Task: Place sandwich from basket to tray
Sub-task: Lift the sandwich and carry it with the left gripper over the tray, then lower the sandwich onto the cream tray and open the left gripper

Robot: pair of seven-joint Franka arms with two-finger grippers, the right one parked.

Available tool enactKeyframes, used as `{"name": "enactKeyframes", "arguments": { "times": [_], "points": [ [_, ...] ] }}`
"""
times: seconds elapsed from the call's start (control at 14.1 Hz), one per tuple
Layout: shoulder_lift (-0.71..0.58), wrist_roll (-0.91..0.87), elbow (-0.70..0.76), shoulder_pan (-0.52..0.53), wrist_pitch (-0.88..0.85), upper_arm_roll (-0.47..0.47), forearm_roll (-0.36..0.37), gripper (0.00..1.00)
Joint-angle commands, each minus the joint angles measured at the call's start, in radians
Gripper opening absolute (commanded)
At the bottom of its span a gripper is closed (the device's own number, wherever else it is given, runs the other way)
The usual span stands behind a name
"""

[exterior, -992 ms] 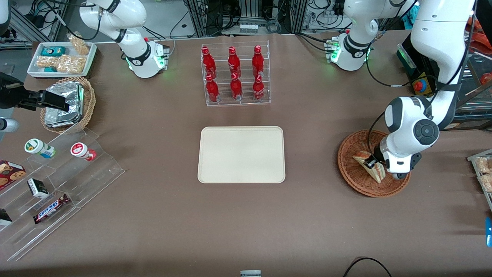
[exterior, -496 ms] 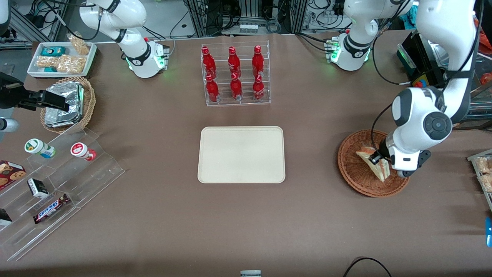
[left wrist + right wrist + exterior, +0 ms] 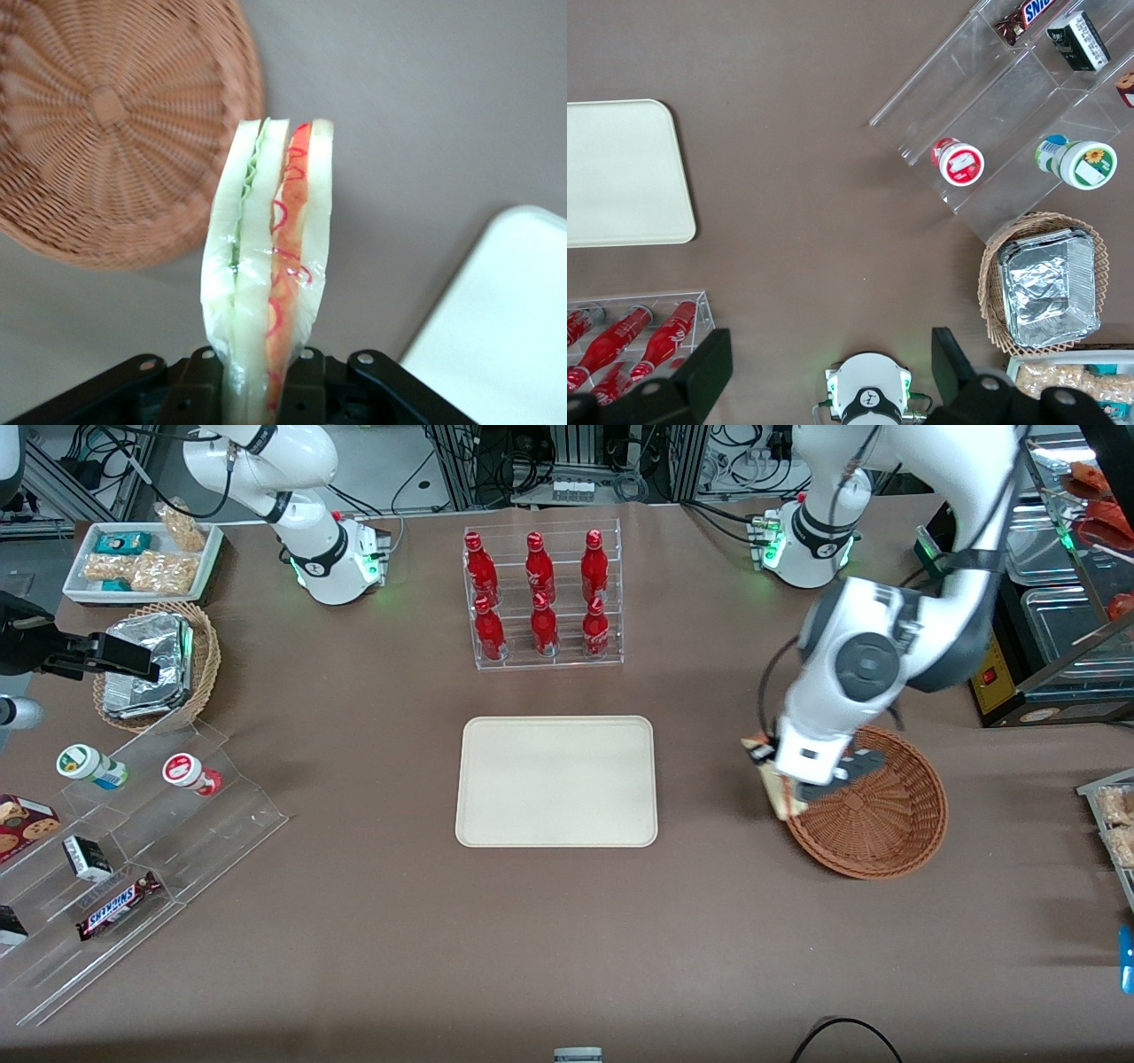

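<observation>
Gripper clamped on the sandwich, held on edge above the basket rim. The tray lies clear, level with the basket, toward the parked arm's end of the bench.

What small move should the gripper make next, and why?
Probably carry on sideways toward the tray. The gripper is shut on the sandwich, lifted out and hanging over the basket rim on the tray's side. The tray has nothing on it, and bare table lies between.
</observation>
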Motion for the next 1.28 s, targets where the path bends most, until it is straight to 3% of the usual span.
{"name": "enactKeyframes", "arguments": {
  "times": [0.0,0.43,0.78,1.2],
  "points": [
    [0.033,-0.011,0.046,-0.085,-0.034,0.008,-0.037,0.15],
    [0.209,0.000,0.236,-0.219,-0.027,-0.004,-0.102,0.16],
    [0.337,0.084,0.383,-0.248,-0.031,-0.044,-0.102,0.22],
    [0.465,0.104,0.530,-0.287,-0.035,-0.096,-0.086,0.20]
  ]
}}
